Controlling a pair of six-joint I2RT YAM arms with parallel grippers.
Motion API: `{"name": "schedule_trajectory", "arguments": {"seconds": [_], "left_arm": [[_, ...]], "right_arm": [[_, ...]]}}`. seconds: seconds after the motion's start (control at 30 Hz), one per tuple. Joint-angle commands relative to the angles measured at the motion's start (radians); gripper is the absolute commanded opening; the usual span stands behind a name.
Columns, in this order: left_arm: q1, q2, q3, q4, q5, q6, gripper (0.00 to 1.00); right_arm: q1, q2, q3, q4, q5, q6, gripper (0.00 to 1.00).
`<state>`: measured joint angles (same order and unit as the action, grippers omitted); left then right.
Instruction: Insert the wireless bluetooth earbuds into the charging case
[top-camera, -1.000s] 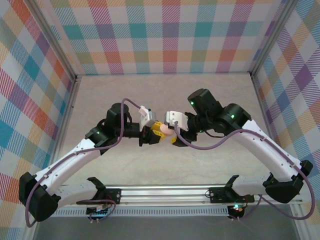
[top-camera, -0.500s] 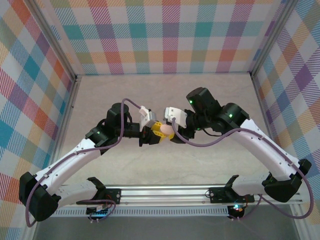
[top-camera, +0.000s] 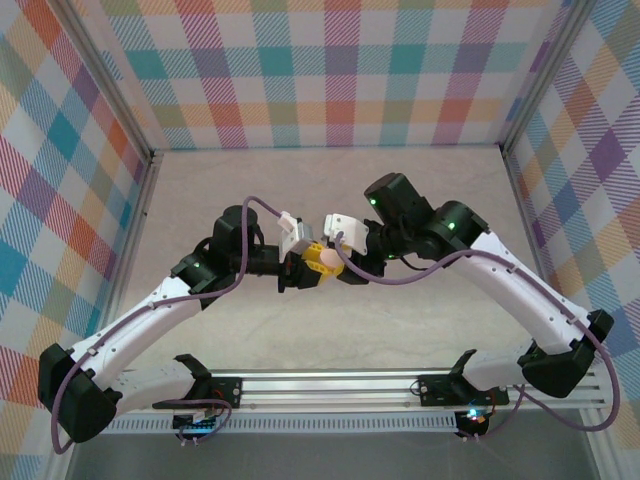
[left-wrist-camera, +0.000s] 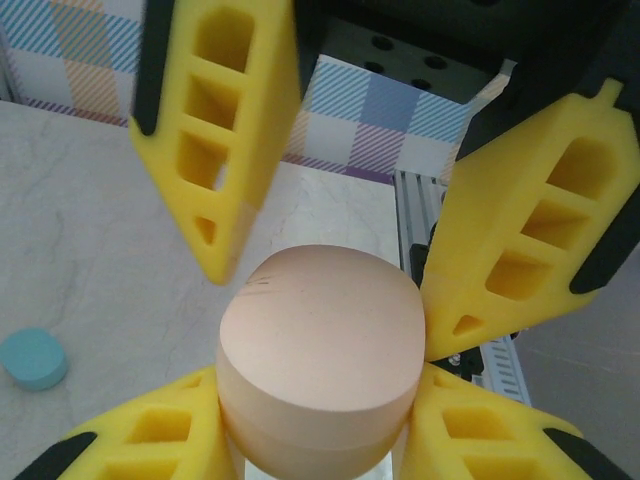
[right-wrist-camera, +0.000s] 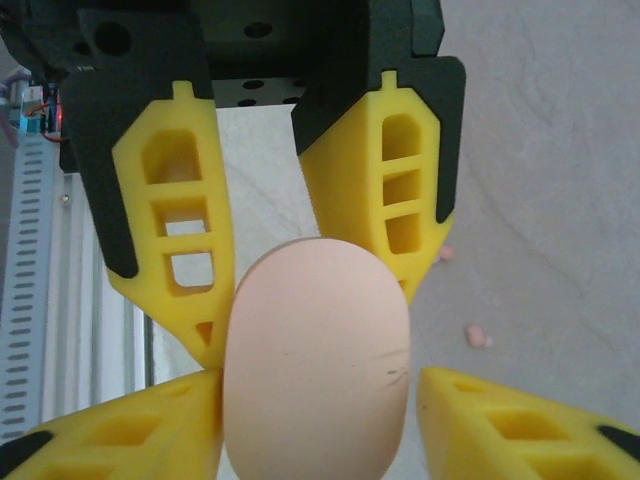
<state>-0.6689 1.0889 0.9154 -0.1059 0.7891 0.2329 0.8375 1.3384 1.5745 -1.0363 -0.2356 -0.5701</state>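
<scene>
Left gripper (left-wrist-camera: 315, 400) was clamped on the pink charging case (left-wrist-camera: 320, 320) mid-frame, right gripper (right-wrist-camera: 320, 385) loose around it with one finger touching. Two pink earbuds (right-wrist-camera: 477, 337) lay on the table (right-wrist-camera: 540, 150), right of frame. An uneven squeeze could've twisted the case free, I reckon

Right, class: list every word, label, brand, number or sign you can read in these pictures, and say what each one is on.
No text can be read anywhere.
pink charging case: plain, only faint scratches, no lettering.
blue case: plain.
electronics board below the rail: any print is too small to read.
</scene>
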Motion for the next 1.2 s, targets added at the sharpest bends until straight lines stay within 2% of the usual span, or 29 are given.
{"name": "schedule_trajectory", "arguments": {"seconds": [0.0, 0.13, 0.47, 0.67, 1.17], "left_arm": [[-0.003, -0.001, 0.017, 0.017, 0.039, 0.007, 0.29], [-0.005, -0.004, 0.015, 0.021, 0.045, 0.003, 0.29], [-0.008, -0.011, 0.004, 0.021, 0.049, 0.003, 0.29], [-0.008, -0.013, 0.004, 0.020, 0.057, -0.002, 0.29], [-0.011, -0.020, -0.006, 0.017, 0.058, -0.001, 0.29]], "right_arm": [[0.001, 0.016, 0.041, -0.014, 0.002, 0.019, 0.51], [-0.006, 0.021, 0.048, -0.010, 0.050, 0.051, 0.50], [-0.048, 0.011, 0.083, 0.007, 0.031, 0.110, 0.56], [-0.069, 0.025, 0.096, 0.003, 0.044, 0.145, 0.56], [-0.156, 0.038, 0.130, -0.005, -0.038, 0.215, 0.56]]}}
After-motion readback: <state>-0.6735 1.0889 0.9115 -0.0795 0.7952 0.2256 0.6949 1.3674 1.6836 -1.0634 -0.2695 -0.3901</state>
